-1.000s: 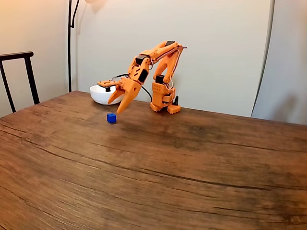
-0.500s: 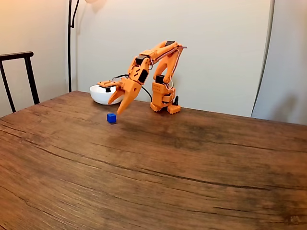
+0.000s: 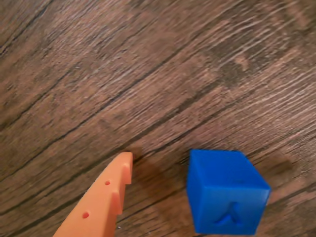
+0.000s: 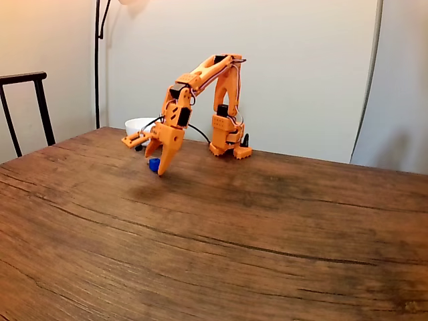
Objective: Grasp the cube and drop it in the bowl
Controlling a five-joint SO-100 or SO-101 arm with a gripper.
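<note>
The arm has reached forward and down since a moment ago, bringing the hand point(image 4: 155, 165) low around the cube point(image 4: 153, 164). In the fixed view, the hand stands spread, the bowl point(image 4: 139, 124) behind it on the bench point(image 4: 267, 241). In the wrist view, the cube point(image 3: 226, 192) sits just right of one orange finger point(image 3: 111, 190), not touching.

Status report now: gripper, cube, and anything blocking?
Gripper open, low at the cube. Cube on table, not gripped. Bowl behind arm. Nothing blocking.
</note>
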